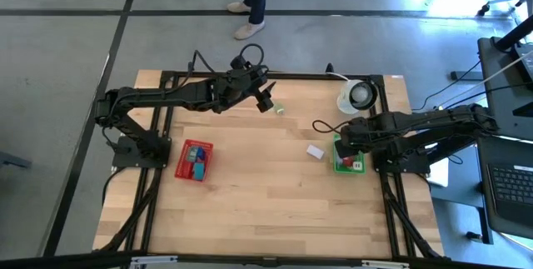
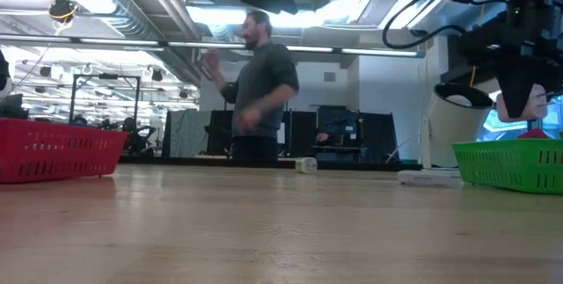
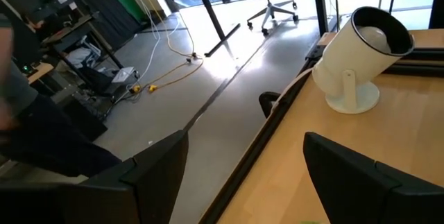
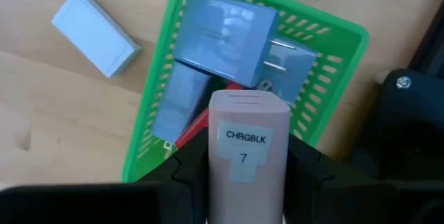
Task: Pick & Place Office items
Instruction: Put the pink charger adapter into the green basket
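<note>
Left gripper [image 1: 266, 98] hovered over the surface's [image 1: 250, 194] far edge, fingers apart, empty, near a small green piece [image 1: 281, 110]. A white block [image 1: 315, 151] lay just beside the green tray [image 1: 336, 166]. My right gripper [image 4: 243, 175] was clamped on a pink charger block [image 4: 244, 151] directly above that tray. I judged it best to lower further before letting go, clear of the grey charger [image 4: 225, 30] already inside.

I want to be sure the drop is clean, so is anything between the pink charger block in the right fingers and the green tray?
Nothing visible blocks it. The right gripper holds the pink charger block over the green tray. Two grey chargers already lie in the tray below, so it may land on them.
</note>
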`<state>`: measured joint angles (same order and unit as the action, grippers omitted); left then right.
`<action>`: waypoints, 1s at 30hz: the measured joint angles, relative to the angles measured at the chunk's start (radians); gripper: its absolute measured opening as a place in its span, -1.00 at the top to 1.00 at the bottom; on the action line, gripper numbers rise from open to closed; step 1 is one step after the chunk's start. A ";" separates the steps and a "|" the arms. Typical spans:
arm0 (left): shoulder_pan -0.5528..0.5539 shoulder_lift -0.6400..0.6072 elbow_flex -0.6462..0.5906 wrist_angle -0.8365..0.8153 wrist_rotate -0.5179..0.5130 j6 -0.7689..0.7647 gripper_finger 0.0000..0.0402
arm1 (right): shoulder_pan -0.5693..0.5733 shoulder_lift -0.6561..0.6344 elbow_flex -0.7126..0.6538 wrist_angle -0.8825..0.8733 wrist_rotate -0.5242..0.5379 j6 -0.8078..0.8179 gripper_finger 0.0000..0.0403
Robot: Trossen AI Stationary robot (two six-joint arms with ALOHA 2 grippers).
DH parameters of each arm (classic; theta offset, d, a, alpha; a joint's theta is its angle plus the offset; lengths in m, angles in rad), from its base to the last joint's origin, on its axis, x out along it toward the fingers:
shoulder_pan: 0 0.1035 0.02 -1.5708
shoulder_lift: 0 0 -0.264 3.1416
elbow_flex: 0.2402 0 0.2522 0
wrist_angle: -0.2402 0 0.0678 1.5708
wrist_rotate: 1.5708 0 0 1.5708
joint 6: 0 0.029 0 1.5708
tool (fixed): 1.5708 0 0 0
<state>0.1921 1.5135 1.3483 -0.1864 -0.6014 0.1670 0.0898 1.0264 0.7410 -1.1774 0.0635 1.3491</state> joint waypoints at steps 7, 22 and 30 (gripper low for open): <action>0.000 0.000 0.000 -0.002 0.000 0.001 -0.40 | 0.000 0.027 0.000 -0.001 0.000 0.002 0.40; 0.000 0.000 0.000 -0.006 0.000 0.003 -0.41 | 0.000 0.147 0.000 -0.051 0.026 -0.026 0.40; 0.000 0.000 0.000 -0.006 0.000 0.003 -0.41 | 0.000 0.187 0.005 -0.051 0.031 -0.048 0.38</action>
<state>0.1919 1.5135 1.3483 -0.1925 -0.6018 0.1696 0.0898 1.2129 0.7456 -1.2282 0.0940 1.3010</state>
